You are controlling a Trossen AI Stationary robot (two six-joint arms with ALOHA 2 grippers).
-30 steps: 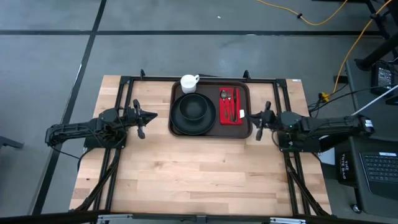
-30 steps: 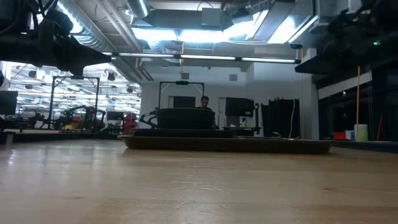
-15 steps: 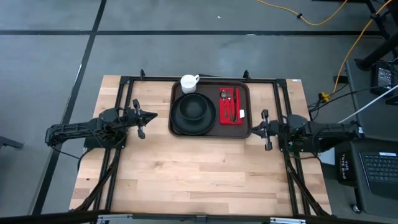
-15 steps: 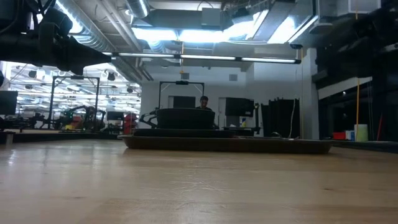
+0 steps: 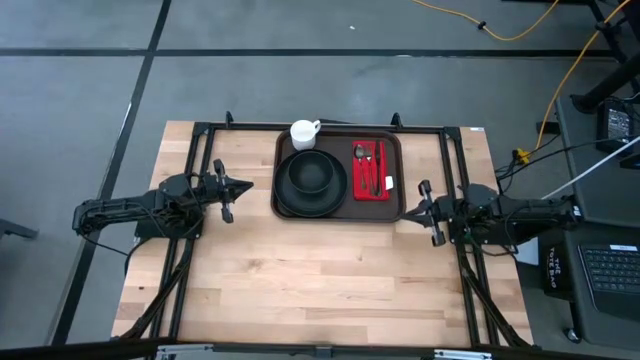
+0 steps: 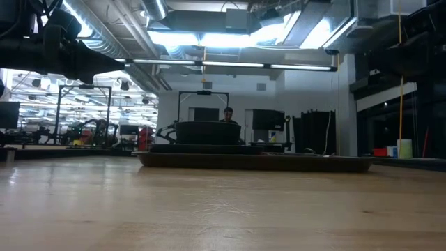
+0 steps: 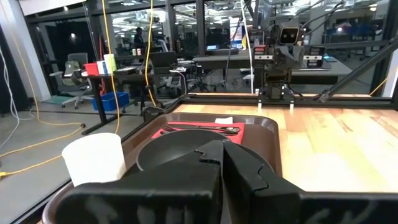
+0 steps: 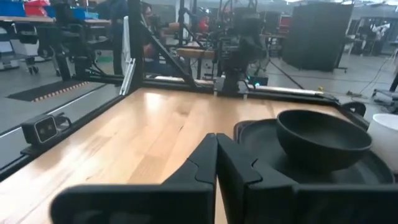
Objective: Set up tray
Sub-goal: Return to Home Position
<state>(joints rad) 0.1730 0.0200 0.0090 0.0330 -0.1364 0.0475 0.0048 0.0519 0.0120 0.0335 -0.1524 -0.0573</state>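
Observation:
The dark brown tray (image 5: 352, 212) lies at the table's far middle. On it rest a round black plate with a black bowl (image 5: 310, 178), a red napkin (image 5: 370, 172) bearing cutlery, and a white cup (image 5: 303, 133) at its far left corner. My left gripper (image 5: 246, 185) hovers shut just left of the tray, pointing at it; its wrist view shows the cup (image 7: 93, 158) and bowl (image 7: 180, 149) ahead. My right gripper (image 5: 406, 212) is shut, close beside the tray's near right corner, and its wrist view shows the bowl (image 8: 323, 137).
Black frame rails (image 5: 205, 150) run along the table's left, right and far sides, the far one close to the tray. Bare wooden table (image 5: 320, 280) stretches from the tray to the near edge. In the low view the tray (image 6: 254, 162) sits far across the table.
My right gripper has moved from beside the tray's right rim toward the table's near edge, its arm drawing back toward the right edge. It now sits off the tray's near right corner. The tray and its contents have stayed put.

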